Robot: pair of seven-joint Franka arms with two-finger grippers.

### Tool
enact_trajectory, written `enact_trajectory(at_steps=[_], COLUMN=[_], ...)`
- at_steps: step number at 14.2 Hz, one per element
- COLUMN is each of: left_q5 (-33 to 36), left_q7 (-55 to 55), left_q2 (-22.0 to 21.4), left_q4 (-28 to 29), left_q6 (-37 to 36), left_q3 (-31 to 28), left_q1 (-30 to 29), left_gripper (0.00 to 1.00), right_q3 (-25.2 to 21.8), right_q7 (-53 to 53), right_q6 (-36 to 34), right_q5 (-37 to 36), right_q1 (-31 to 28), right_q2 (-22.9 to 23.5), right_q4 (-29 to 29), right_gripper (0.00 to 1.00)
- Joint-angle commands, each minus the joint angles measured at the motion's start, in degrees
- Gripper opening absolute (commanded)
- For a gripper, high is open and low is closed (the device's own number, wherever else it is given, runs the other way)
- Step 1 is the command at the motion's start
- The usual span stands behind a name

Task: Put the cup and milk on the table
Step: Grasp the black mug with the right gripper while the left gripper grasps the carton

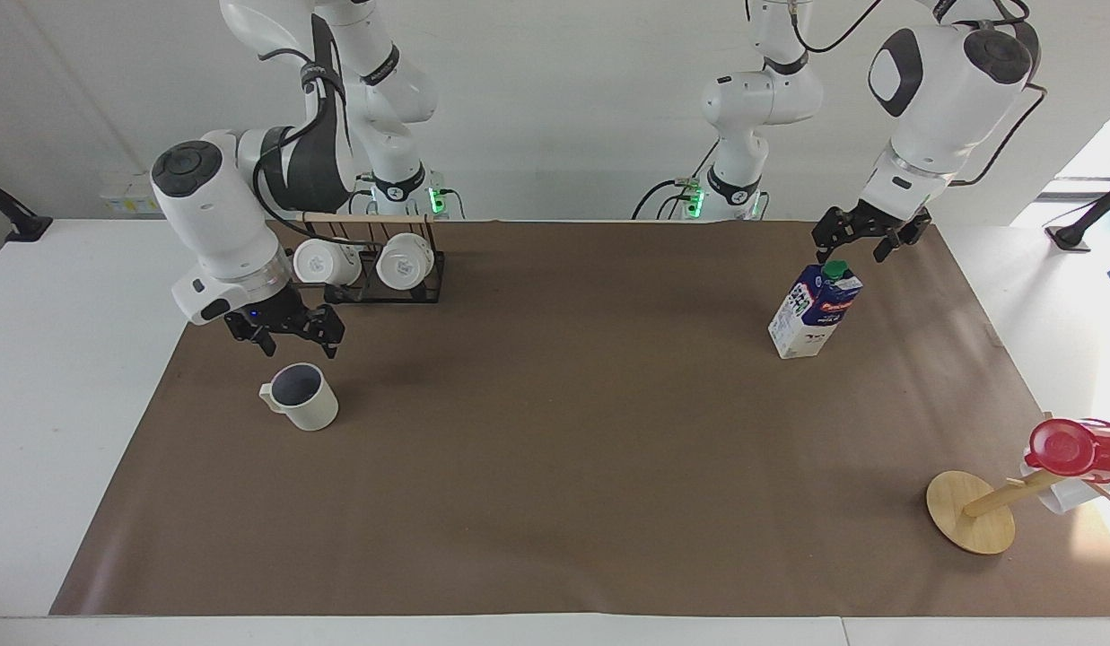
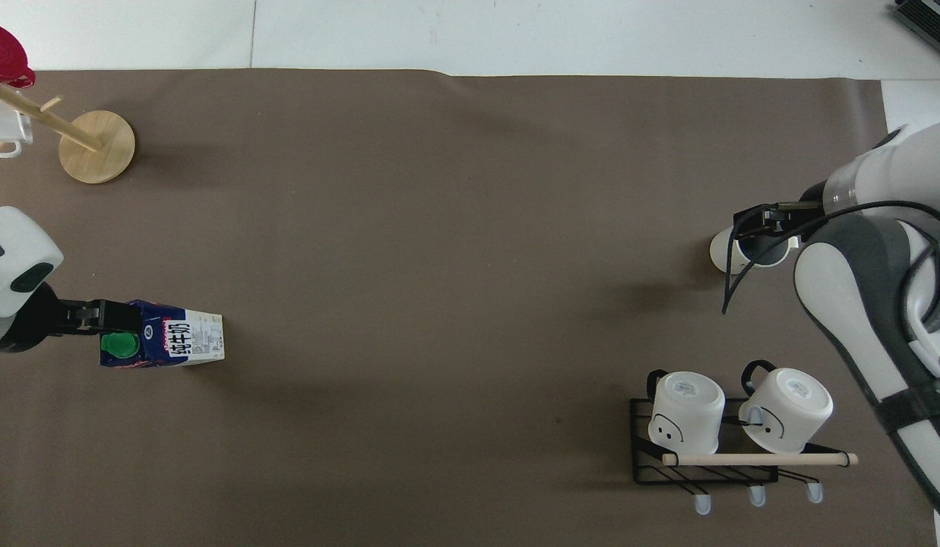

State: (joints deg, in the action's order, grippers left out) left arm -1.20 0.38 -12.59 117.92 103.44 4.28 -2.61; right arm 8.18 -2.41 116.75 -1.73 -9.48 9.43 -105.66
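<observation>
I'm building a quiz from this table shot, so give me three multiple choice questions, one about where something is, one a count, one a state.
1. What is the right gripper over?
A. the cup
B. the milk
C. the wooden stand

2. How many white mugs are on the black rack?
A. one
B. two
C. three

3. How is the milk?
A. lying flat
B. held up
C. standing

A: it hangs over the cup's rim.
B: two mugs show on it.
C: upright on the table, with the open left gripper above.
</observation>
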Motion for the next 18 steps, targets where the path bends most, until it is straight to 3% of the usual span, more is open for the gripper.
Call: enact_trajectory(at_steps=[1, 9, 18], left_q5=[-0.6, -0.6, -0.6], left_q7=[0.1, 0.4, 0.7], left_q2=[-1.2, -0.9, -0.3], left_q4=[3.1, 8.4, 9.0], left_q6=[3.2, 9.5, 11.2], left_q3=[0.2, 0.2, 0.2], left_q1=[-0.6, -0.6, -1.4], left_gripper=[1.0, 1.0, 1.0], right_q3=[0.3, 0.2, 0.2], right_q7=[2.0, 2.1, 2.9], right_q6=[4.3, 12.1, 17.9], right_q5=[-1.0, -1.3, -1.6], right_q1=[-0.8, -1.3, -1.5], right_q2=[1.4, 3.9, 5.8], right_q4=[-2.5, -7.0, -10.6], right_gripper=[1.0, 1.0, 1.0])
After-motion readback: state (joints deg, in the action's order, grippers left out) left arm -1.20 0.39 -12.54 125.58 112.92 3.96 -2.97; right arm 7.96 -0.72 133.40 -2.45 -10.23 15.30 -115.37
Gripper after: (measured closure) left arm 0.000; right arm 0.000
